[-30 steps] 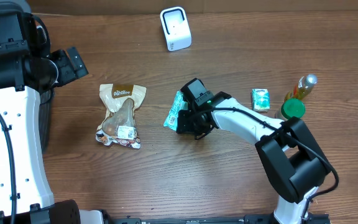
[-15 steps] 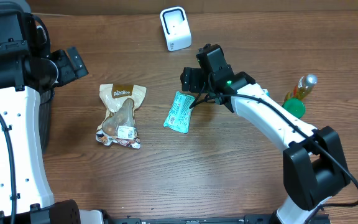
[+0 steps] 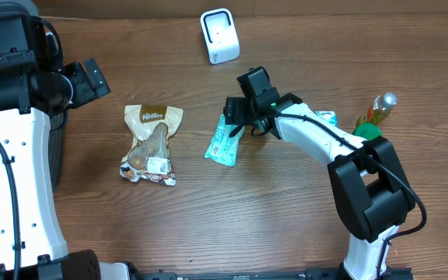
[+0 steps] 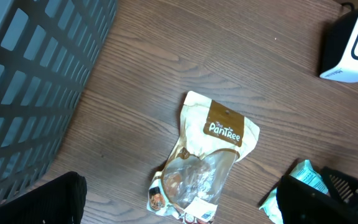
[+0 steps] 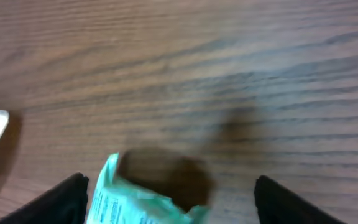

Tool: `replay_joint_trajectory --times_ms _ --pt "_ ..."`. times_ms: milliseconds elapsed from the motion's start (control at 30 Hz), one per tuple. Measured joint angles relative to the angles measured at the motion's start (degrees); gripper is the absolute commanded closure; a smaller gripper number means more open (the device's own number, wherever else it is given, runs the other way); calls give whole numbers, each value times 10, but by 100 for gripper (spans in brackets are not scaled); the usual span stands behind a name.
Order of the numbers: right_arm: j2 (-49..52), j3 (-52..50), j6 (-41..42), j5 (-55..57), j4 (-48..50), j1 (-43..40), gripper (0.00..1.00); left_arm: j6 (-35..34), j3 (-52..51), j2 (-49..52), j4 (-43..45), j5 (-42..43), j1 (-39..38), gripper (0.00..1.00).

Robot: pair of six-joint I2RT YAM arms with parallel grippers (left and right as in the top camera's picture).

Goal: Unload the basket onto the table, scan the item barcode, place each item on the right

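Overhead: the right gripper (image 3: 238, 118) has released the green packet (image 3: 224, 141) and come back down over its upper end, claw spread; the crinkly packet lies flat at centre, unscanned, well below the boxy white scanner (image 3: 219, 36); left wrist: left gripper (image 4: 180, 190) wide open, empty, over a glossy tan pouch (image 4: 213, 149); right wrist: the packet's mint corner sits low centre on the grained wooden table (image 5: 229, 62).

overhead, the right tool (image 3: 235, 127) covers the top end of the green packet (image 3: 223, 148). right of the packet, the arm hides most of a small green box (image 3: 327, 115). the right wrist view is blurred, with the packet cut off by its bottom edge; print unreadable.
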Motion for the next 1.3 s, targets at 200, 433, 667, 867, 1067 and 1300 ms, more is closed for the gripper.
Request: replay_joint_trajectory --times_ms 200,433,667,867,1067,1300 --pt "0 -1 2 -24 -23 0 56 0 0 0 0 0 0 0" --pt "0 -2 -16 -30 -34 0 54 0 0 0 0 0 0 0" --pt "0 -2 -29 -31 -43 0 54 0 0 0 0 0 0 0" --pt "0 -2 -32 -31 -30 0 35 0 0 0 0 0 0 0" --pt "0 -2 -31 -31 -23 0 40 0 0 0 0 0 0 1" --pt "0 -2 -32 -31 -11 0 38 0 0 0 0 0 0 1"
